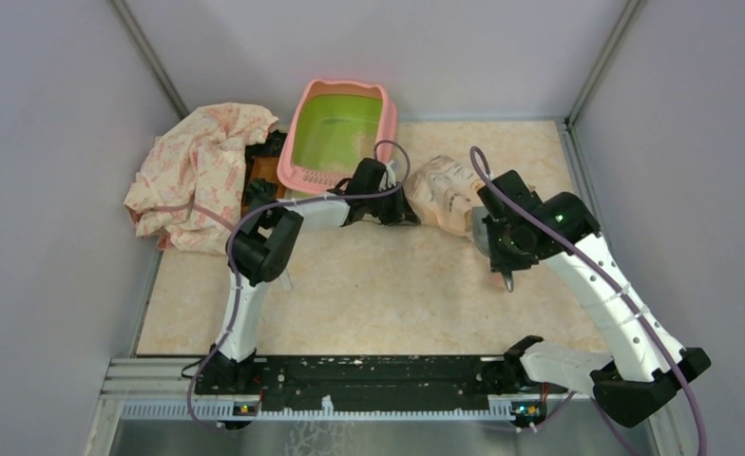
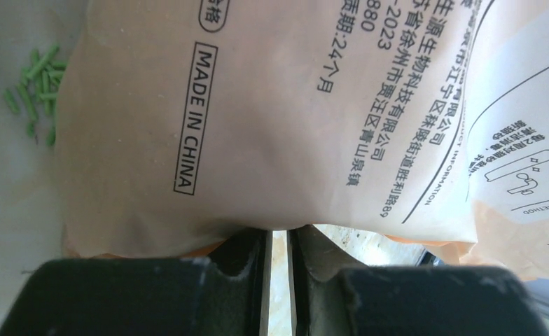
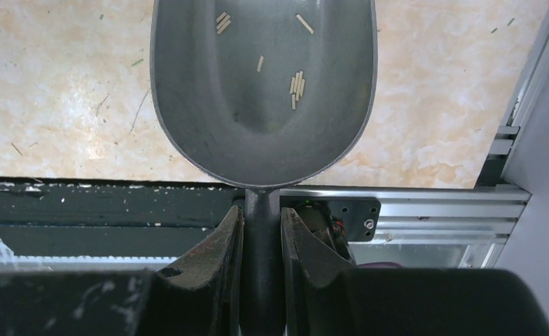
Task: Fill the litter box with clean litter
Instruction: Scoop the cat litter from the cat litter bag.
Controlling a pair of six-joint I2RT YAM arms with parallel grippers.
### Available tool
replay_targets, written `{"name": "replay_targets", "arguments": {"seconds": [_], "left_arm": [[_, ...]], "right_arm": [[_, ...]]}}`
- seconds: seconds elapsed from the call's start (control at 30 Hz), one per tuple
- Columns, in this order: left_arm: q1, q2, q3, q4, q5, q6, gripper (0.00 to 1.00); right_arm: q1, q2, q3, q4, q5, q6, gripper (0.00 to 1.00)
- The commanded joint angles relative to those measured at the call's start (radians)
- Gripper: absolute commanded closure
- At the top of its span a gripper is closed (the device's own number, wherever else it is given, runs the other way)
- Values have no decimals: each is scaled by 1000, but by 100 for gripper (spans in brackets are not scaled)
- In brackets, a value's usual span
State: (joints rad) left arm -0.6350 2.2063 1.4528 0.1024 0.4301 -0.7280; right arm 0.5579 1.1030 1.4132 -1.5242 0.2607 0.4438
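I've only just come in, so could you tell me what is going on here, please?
The left pincer pinches an edge of the peach litter bag, beside the litter box. The right pincer grips the metal scoop by its handle; only a few tan pellets lie in its bowl. The box looks barely filled.

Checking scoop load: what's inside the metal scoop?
The scoop, in the right end effector, holds only a few scattered tan pellets; the rest of the bowl is bare metal. Its front lip is cut off at the wrist view's top edge, so unseen.
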Motion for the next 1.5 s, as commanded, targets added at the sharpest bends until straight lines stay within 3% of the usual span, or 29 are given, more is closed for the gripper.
{"name": "replay_targets", "arguments": {"seconds": [0.0, 0.33, 0.53, 0.73, 1.13, 1.47], "left_arm": [[52, 40, 74, 13, -52, 41, 82], [100, 53, 120, -8, -33, 71, 80], [106, -10, 72, 11, 1, 68, 73], [104, -70, 35, 26, 16, 66, 67], [65, -106, -6, 60, 43, 43, 60], [20, -221, -93, 68, 41, 54, 56]], "right_arm": [[-7, 13, -10, 50, -53, -32, 100], [-7, 67, -41, 71, -76, -36, 100], [-8, 79, -114, 121, -58, -10, 100], [7, 51, -53, 56, -77, 9, 100], [5, 116, -85, 79, 24, 44, 100], [-49, 178, -151, 230, 7, 7, 100]]}}
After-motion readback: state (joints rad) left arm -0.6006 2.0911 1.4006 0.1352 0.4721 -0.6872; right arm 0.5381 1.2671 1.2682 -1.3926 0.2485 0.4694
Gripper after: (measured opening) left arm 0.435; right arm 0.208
